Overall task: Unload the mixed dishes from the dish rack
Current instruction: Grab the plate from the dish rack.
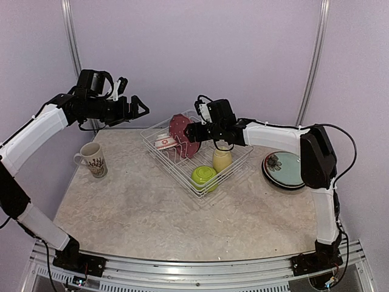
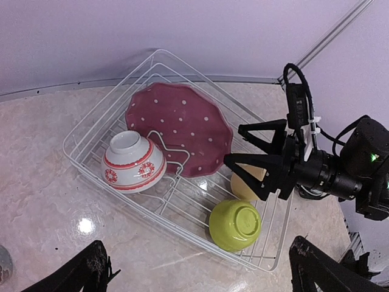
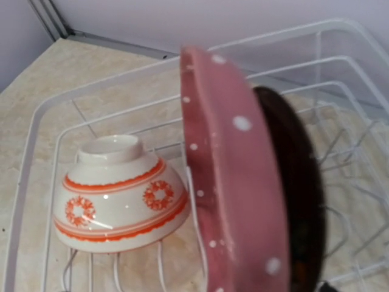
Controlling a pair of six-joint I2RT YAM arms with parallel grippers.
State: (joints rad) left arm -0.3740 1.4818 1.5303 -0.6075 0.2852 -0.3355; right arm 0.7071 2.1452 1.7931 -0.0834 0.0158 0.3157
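A beige marbled table [image 1: 152,213] stands before lilac walls [image 1: 194,48] with metal uprights [image 1: 313,61].

Beige marbled table [image 1: 134,207], white wire dish rack [image 1: 170,163] centred, patterned mug [image 1: 94,159] left, stacked plates [image 1: 284,170] right

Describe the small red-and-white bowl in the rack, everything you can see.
The bowl looks like glossy white ceramic with red bands and round flower medallions. It sits upside down, slightly tilted, foot ring up, on the wires of the dish rack, just beside the upright pink dotted plate. Nothing holds it.
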